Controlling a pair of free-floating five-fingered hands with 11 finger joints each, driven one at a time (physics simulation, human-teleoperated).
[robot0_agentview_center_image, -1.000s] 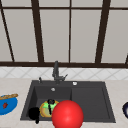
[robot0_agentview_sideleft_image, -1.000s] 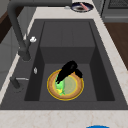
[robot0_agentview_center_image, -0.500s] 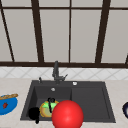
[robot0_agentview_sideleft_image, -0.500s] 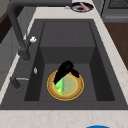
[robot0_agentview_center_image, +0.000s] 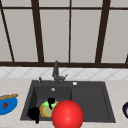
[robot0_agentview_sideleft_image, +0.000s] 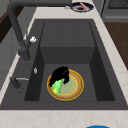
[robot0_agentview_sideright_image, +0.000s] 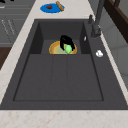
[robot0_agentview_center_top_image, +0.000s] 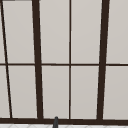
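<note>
One robot hand (robot0_agentview_sideleft_image: 60, 74) touches one green sponge (robot0_agentview_sideleft_image: 57, 87) on one plate (robot0_agentview_sideleft_image: 75, 88).

**Two matte black hands, nothing attached**

Left black human-like hand (robot0_agentview_center_image: 33, 113): a solid, unmarked dark shape. Right black human-like hand (robot0_agentview_center_image: 51, 102) shares that flat finish, its rounded fingers (robot0_agentview_sideleft_image: 65, 74) smooth, with no arm or wrist joined on.

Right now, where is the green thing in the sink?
The green thing lies on the yellow-rimmed plate in the sink's left basin, on the tap's side, with a hand curled over it.
</note>
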